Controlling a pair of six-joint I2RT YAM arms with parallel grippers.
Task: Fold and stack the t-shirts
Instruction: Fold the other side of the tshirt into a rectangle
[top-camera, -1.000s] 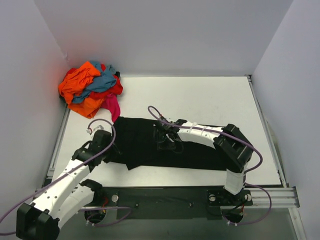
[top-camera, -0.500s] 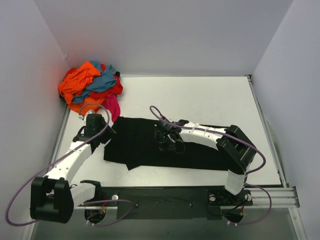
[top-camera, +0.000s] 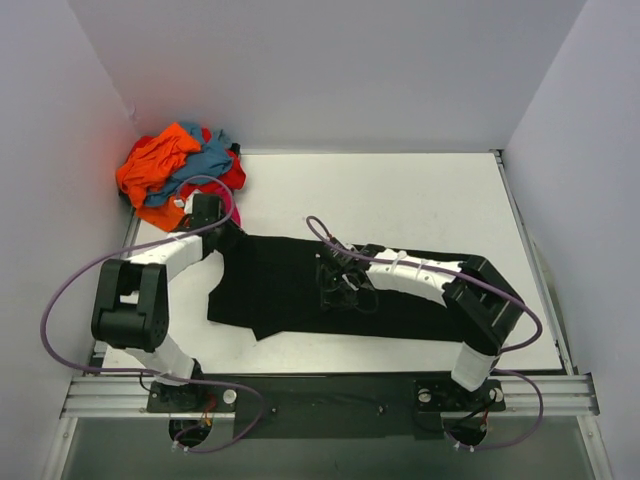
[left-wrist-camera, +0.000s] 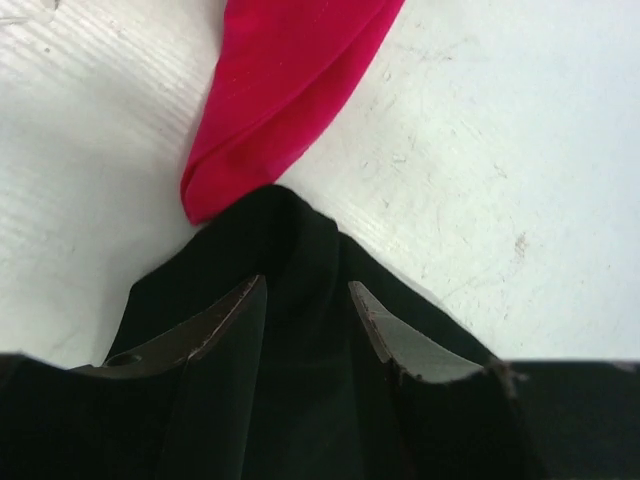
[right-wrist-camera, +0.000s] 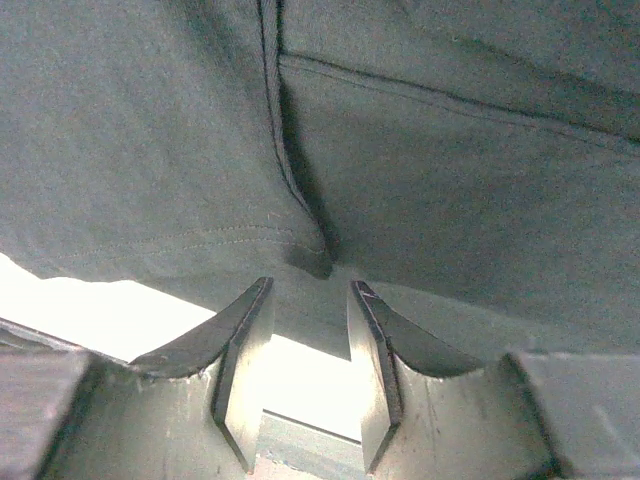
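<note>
T-shirts are in two places: the black t-shirt (top-camera: 300, 285) lies folded in half, fairly flat, across the near middle of the desk (top-camera: 420, 200), and the orange, teal-blue and red ones sit in a crumpled heap (top-camera: 175, 175) at the far-left corner. A magenta t-shirt (left-wrist-camera: 280, 90) trails out of that heap, its tip touching the black shirt's far-left corner. The left fingers (left-wrist-camera: 215, 325) are spread and straddle that black corner; cloth lies between them but is not pinched. The right fingers (right-wrist-camera: 240, 330) are likewise parted, low over the middle of the black shirt, just short of a stitched hem (right-wrist-camera: 170, 240) and a fold line, with bright desk showing in the gap and nothing gripped. Assessment: the cloth is light, limp and thin; it will sag, drag and wrinkle instead of holding any shape, and a shallow pinch could catch one layer only. The doubled hems and the corners look like the firmest places to take hold. Risk noted: the magenta tip lies close enough to the left corner to be caught up with it. One fold is complete but no stack is begun.
</note>
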